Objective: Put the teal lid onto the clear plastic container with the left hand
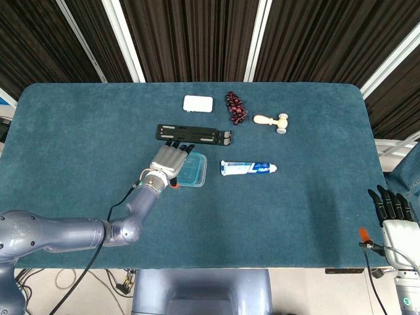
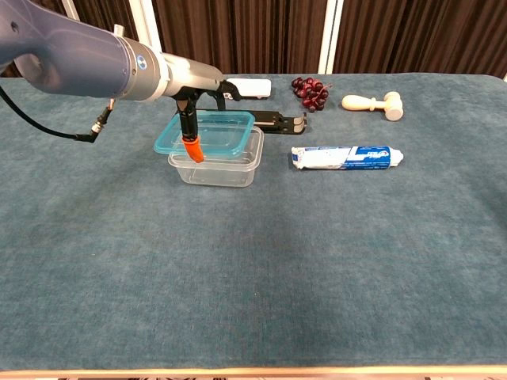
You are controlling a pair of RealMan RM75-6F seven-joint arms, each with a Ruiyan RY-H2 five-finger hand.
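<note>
The clear plastic container [image 2: 226, 166] stands left of the table's middle; the head view shows only its right part [image 1: 200, 172]. My left hand [image 2: 194, 99] [image 1: 169, 159] holds the teal lid [image 2: 218, 131] [image 1: 191, 169] by its left half, the orange-tipped thumb under the lid's edge. The lid lies tilted over the container's top, shifted a little to the left, its right edge near the rim. My right hand [image 1: 391, 210] hangs off the table's right front corner, nothing in it, fingers straight and close together.
Just behind the container lies a black folded stand [image 2: 273, 120]. A toothpaste tube [image 2: 348, 157] is to its right. Farther back sit a white box [image 2: 247, 87], dark red grapes [image 2: 310, 91] and a wooden mallet [image 2: 374, 102].
</note>
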